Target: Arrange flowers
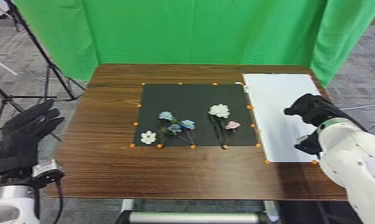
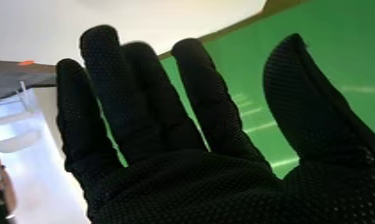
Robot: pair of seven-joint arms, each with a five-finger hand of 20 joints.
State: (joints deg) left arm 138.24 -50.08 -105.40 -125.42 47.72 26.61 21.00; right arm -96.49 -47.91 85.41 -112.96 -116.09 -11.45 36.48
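Observation:
The right hand (image 1: pixel 313 109) is over the right part of the white sheet (image 1: pixel 279 90); in the right wrist view the same hand (image 2: pixel 179 175) is open, its fingers straight and holding nothing. The left hand (image 1: pixel 28 132) stands open off the table's left edge. On the black mat (image 1: pixel 188 91) lie several flowers: blue ones (image 1: pixel 167 116) with green leaves, a small white flower (image 1: pixel 148 137) at the mat's lower left, a larger white flower (image 1: pixel 219 110) with its stem toward the front, and a pink flower (image 1: pixel 232 125) beside that stem.
Orange markers (image 1: pixel 193 146) dot the edges of the mat and sheet on the brown table (image 1: pixel 166 175). A green curtain (image 1: pixel 201 30) hangs behind the table. A black stand (image 1: pixel 48 65) is at the left, past the table edge.

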